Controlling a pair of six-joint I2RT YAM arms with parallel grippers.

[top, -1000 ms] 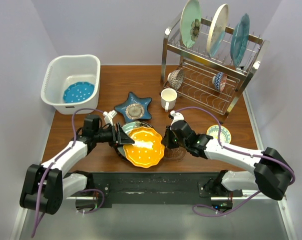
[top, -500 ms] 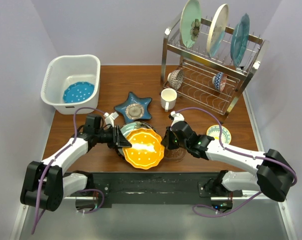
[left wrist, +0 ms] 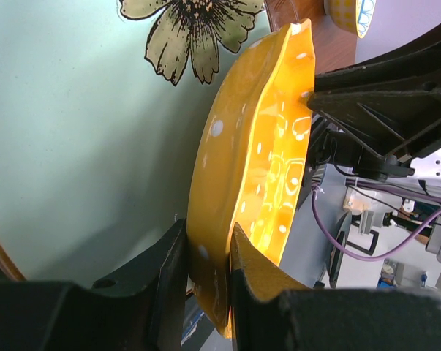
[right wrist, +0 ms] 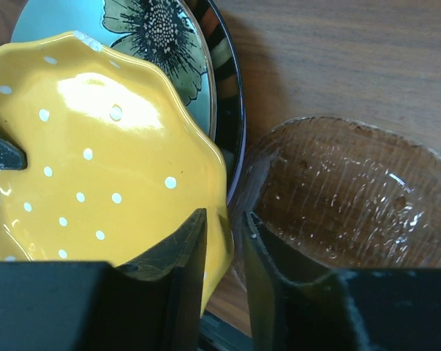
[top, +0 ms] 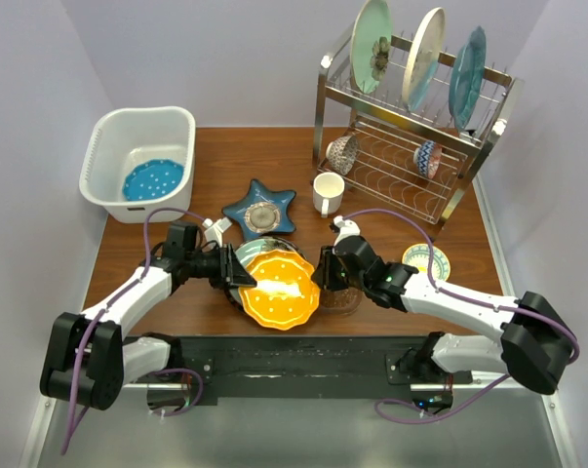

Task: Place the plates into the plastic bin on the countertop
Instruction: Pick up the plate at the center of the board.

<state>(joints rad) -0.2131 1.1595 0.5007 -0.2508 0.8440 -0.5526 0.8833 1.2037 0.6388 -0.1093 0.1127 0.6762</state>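
Holding the orange plate (top: 279, 290) by its left rim: left fingers (left wrist: 175, 263) are closed tight on the scalloped edge, one either side. It is held up at the near middle of the desk (top: 274, 156), over the pale green flower plate (left wrist: 74, 131). My left wrist view shows the gripped edge tilted up off the green one. A black-rimmed plate (right wrist: 231, 95) lies under both.

Right fingers (right wrist: 192, 241) are at the plate's right edge, gap narrow, with the rim in the gap. They are not clamped on it. The outer finger touches or nearly touches a clear glass bowl (right wrist: 344, 197) just beside the stack.

White bin (top: 108, 146) is at the far left corner with a blue dotted plate (top: 153, 179) inside. Blue star dish (top: 259, 210) lies between bin and stack.
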